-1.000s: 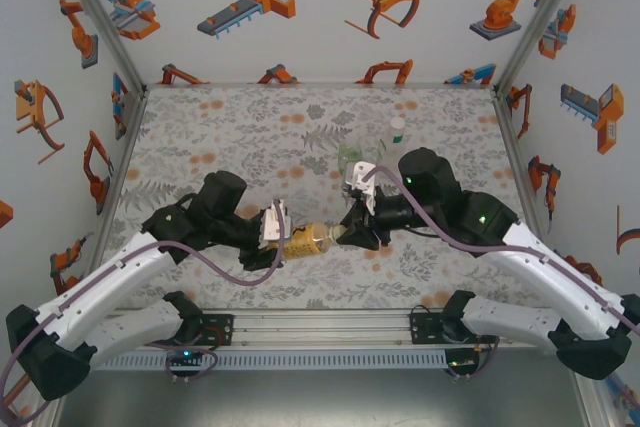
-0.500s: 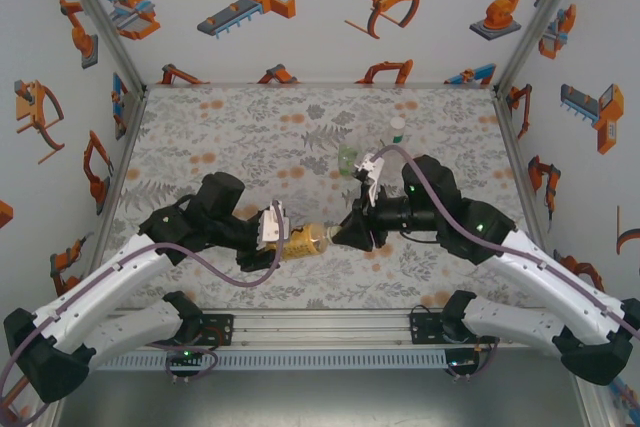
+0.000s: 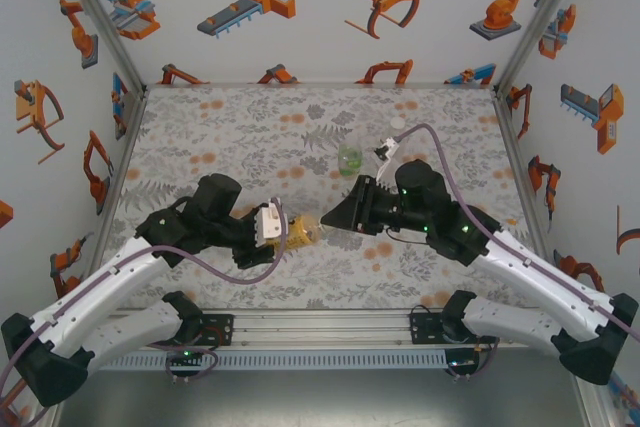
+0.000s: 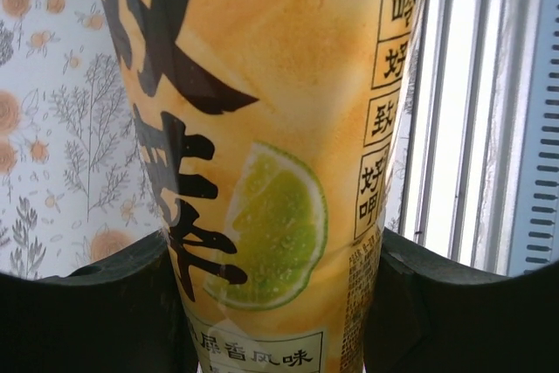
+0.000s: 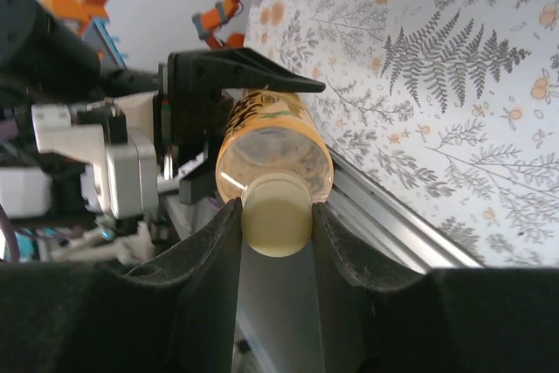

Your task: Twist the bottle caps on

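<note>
The amber bottle (image 3: 301,235) is tilted neck end up above the table with my left gripper (image 3: 281,229) shut round its labelled body (image 4: 262,155). In the left wrist view the left gripper (image 4: 272,255) has a black finger pressing on each side of the label. My right gripper (image 3: 336,221) meets the bottle's neck end. In the right wrist view a pale yellow bottle cap (image 5: 276,215) sits on the mouth of the bottle (image 5: 272,141), and the right gripper (image 5: 276,209) is shut on that cap. The short green-tinted bottle (image 3: 350,159) stands behind the grippers.
Patterned walls enclose the floral table (image 3: 220,127) on three sides. A metal rail (image 3: 320,325) runs along the near edge between the arm bases. The right arm's cable (image 3: 440,142) loops over its wrist, close to the green-tinted bottle.
The right wrist has turned about the cap while staying at the bottle's neck, and its cable swung toward the back. The left gripper and the amber bottle have barely moved.
</note>
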Motion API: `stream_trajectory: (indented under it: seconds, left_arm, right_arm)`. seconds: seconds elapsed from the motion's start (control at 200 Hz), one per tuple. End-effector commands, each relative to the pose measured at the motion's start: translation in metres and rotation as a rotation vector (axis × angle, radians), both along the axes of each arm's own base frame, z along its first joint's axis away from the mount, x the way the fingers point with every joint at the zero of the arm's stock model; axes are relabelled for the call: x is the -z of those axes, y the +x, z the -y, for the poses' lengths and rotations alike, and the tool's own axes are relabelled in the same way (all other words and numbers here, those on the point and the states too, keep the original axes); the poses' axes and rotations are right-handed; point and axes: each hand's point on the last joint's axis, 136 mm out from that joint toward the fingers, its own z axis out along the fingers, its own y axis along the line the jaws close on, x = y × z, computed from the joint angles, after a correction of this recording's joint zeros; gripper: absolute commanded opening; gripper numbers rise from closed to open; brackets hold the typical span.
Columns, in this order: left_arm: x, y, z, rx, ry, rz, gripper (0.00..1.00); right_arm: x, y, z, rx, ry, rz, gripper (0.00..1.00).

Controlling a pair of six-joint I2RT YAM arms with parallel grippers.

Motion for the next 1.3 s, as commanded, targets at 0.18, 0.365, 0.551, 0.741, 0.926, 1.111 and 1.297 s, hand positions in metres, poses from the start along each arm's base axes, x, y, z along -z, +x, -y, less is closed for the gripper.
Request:
stream_trajectory:
  seconds: [0.18, 0.365, 0.551, 0.741, 0.926, 1.111, 1.297]
  left_arm:
    - [-0.053, 0.021, 0.026, -0.021, -0.212, 0.155, 0.00]
    - [-0.054, 0.022, 0.025, -0.027, -0.215, 0.155, 0.00]
    - [-0.054, 0.021, 0.024, -0.022, -0.215, 0.164, 0.00]
    - [-0.053, 0.020, 0.024, -0.016, -0.212, 0.161, 0.00]
    - [-0.052, 0.017, 0.025, -0.002, -0.213, 0.152, 0.00]
    - [-0.050, 0.013, 0.026, 0.021, -0.207, 0.132, 0.00]
    - [-0.048, -0.003, 0.031, 0.110, -0.208, 0.069, 0.00]
  right_arm:
    - [0.015, 0.011, -0.010, 0.093, 0.119, -0.162, 0.02]
    - [0.004, 0.015, -0.009, 0.091, 0.121, -0.112, 0.21]
    - [-0.015, 0.011, -0.002, 0.062, 0.082, -0.007, 0.43]
    - [-0.037, 0.006, 0.007, 0.035, 0.048, 0.095, 0.59]
    - [-0.059, 0.001, 0.019, 0.001, -0.015, 0.234, 0.63]
    - [-0.091, -0.012, 0.025, -0.095, -0.046, 0.457, 0.63]
    - [-0.107, -0.034, 0.031, -0.288, -0.150, 0.834, 0.58]
